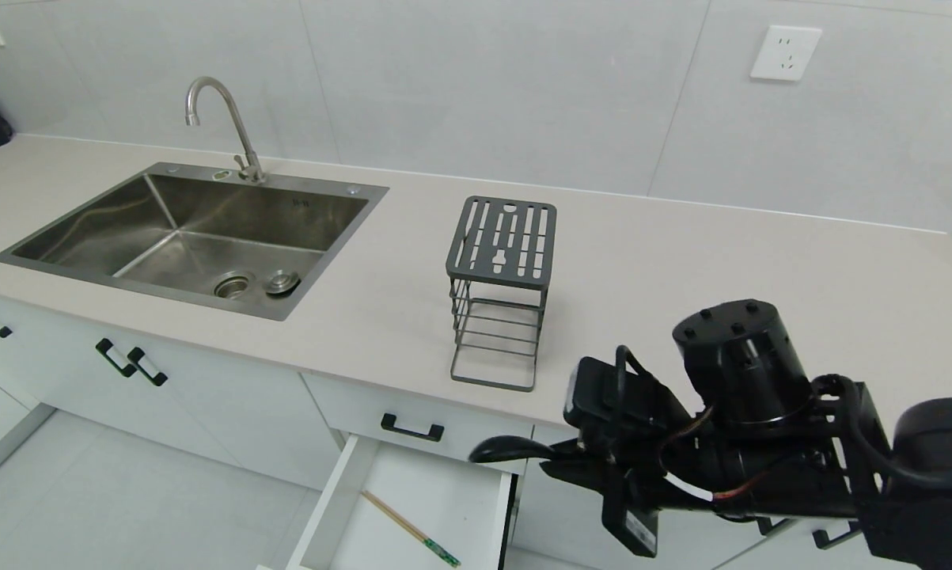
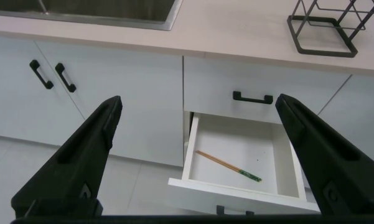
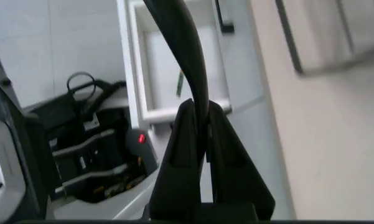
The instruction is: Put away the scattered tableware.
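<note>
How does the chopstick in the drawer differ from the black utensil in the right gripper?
The chopstick is pale, straight, thin; the black utensil is broader and curved. The chopstick lies in the open drawer; the utensil is clamped in the right gripper. Both are elongated.

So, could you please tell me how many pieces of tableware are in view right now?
2. Wooden chopsticks, counted as one set, lie in the open drawer; a black utensil is gripped in the right end effector. Others may be hidden.
</note>
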Controlling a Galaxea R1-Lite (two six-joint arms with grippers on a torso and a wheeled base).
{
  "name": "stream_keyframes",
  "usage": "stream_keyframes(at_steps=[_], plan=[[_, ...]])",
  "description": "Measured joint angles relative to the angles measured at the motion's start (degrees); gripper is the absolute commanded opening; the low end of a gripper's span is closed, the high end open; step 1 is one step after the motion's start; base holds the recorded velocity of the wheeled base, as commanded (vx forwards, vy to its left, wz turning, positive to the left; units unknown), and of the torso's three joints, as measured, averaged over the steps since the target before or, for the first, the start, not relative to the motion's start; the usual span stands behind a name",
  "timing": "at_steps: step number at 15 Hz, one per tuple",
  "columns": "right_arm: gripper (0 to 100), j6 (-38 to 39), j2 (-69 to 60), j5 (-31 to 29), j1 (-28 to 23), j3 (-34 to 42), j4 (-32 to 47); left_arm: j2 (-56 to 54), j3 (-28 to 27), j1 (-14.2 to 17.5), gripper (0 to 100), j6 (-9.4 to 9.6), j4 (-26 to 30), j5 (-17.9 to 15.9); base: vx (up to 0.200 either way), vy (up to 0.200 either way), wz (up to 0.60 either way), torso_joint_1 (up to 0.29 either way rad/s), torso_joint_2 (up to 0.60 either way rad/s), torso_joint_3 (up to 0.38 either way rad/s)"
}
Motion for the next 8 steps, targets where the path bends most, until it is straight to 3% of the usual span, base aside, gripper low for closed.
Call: stream_keyframes(at_steps=[5,8], plan=[[0,5.89,3.08,1.99,5.57,-10.01,3.80,0.00,0.00,0.02,100,0.00,0.02,0.00,0.000,0.000,0.00,0.000,0.00,0.000],[0,16.40,3.47,2.89,6.51,-12.51,6.94,0.00,0.00,0.02,100,0.00,0.02,-0.02,0.000,0.000,0.00,0.000,0.00,0.000]])
